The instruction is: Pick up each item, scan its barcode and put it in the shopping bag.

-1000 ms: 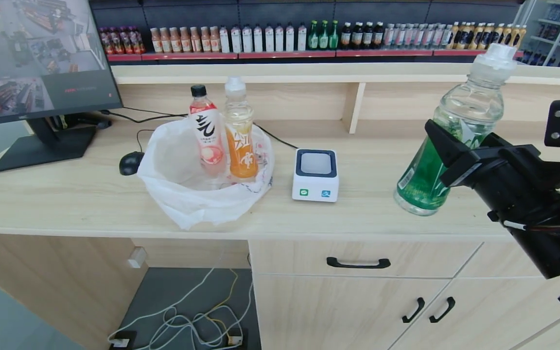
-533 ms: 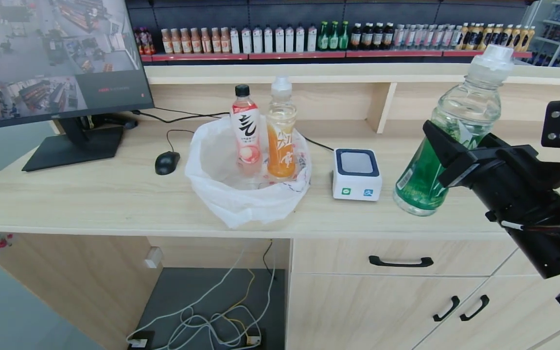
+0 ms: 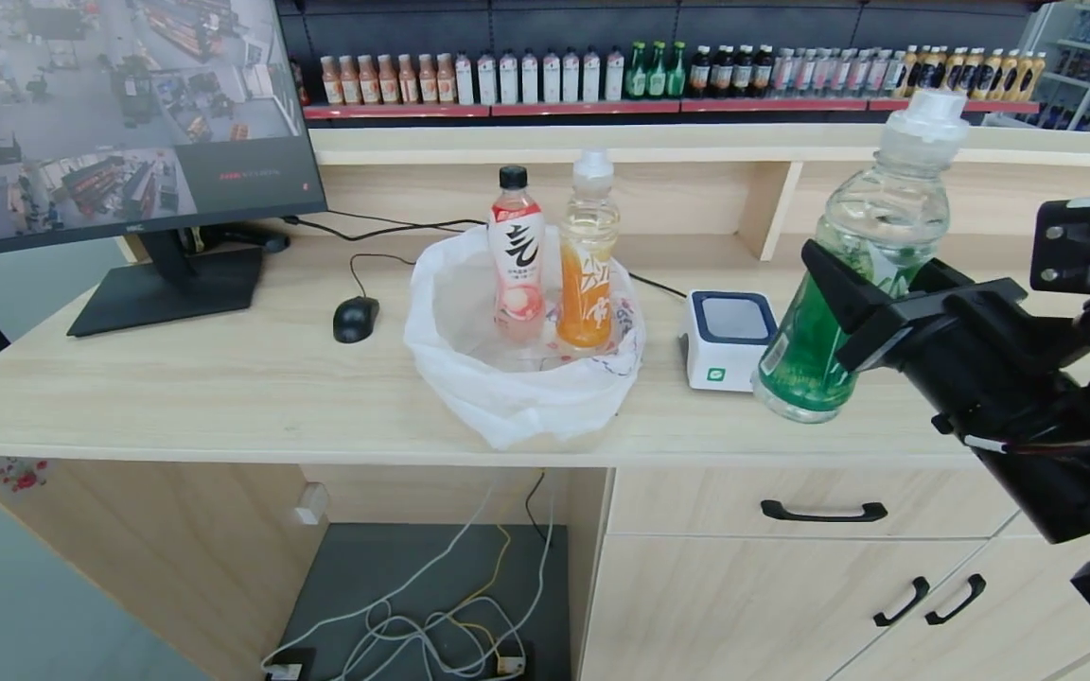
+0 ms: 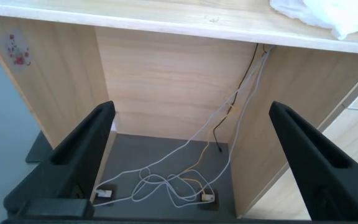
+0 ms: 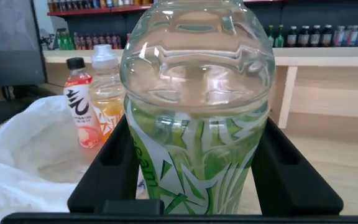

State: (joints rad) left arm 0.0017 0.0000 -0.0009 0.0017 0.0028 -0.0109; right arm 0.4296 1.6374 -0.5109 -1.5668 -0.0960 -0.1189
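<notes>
Two of the drinks are already standing upright in the white shopping bag [image 3: 507,402] on the counter [image 3: 223,378]: a pink bottle with a black cap [image 3: 518,260] and an orange bottle with a white cap [image 3: 587,274], touching or nearly so. The third item, a clear bottle with a green label [image 3: 886,208], is being held by the right gripper [image 3: 871,293], whose fingers are clamping its body from both sides. It is hanging tilted above the counter, just beside the barcode scanner [image 3: 727,339] on the side away from the bag.

Judging by this, the task is nearing its end: this bottle is probably still waiting to be scanned, then bagged.

The left gripper [image 4: 191,109] is held in front of the counter, at about the height of its top, fingers spread wide and holding nothing.
</notes>
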